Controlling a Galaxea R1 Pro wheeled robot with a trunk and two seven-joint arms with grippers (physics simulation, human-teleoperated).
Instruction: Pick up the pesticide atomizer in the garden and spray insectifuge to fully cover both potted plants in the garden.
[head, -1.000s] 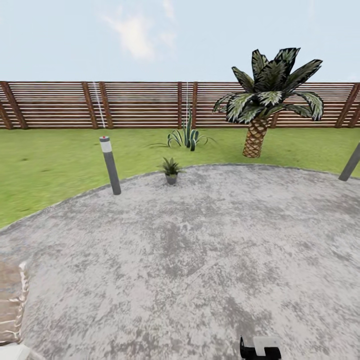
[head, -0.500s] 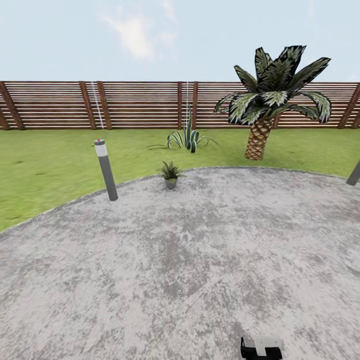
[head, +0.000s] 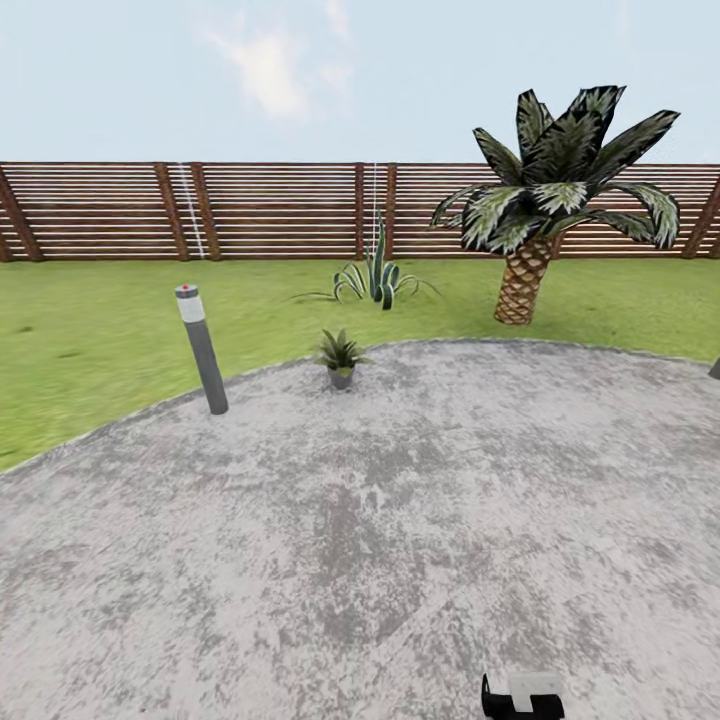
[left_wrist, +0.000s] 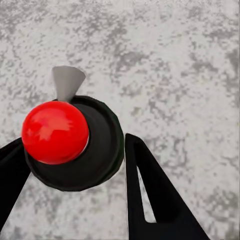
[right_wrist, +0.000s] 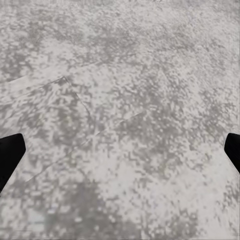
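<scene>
Right, down at the left gripper (left_wrist: 70, 160) the two black fingers (left_wrist: 150, 190) were clamped on either side of the sprayer (left_wrist: 85, 145), a round black body seen from above with a glossy red ball top and a grey nozzle poking out from behind it. The fingers pressed against the black body on both sides, and mottled grey paving (left_wrist: 180, 65) lay beneath. Over on the other arm, the right gripper (right_wrist: 120, 150) stood wide open, its two black fingertips (right_wrist: 10, 155) just peeking in at opposite edges of the wrist picture with bare grey paving between them and nothing held.

From the head camera, a small black and white piece of the robot (head: 523, 695) sat at the bottom edge. The big paved round (head: 400, 520) spread out ahead, grey and blotchy. At its far edge, right where the stone meets the grass, stood one potted plant (head: 340, 358), a small low tuft of pointed leaves in a little grey pot. Just to its left, on the paving's rim, rose a grey post (head: 201, 347) with a pale cap and a red top, leaning a little. Behind the pot, out on the lawn (head: 100, 330), sat a spiky long-leaved plant (head: 376, 280), and further right a palm (head: 545, 205) with a scaly trunk. The brown slatted fence (head: 270, 210) closed off the garden across the back, under a pale sky
</scene>
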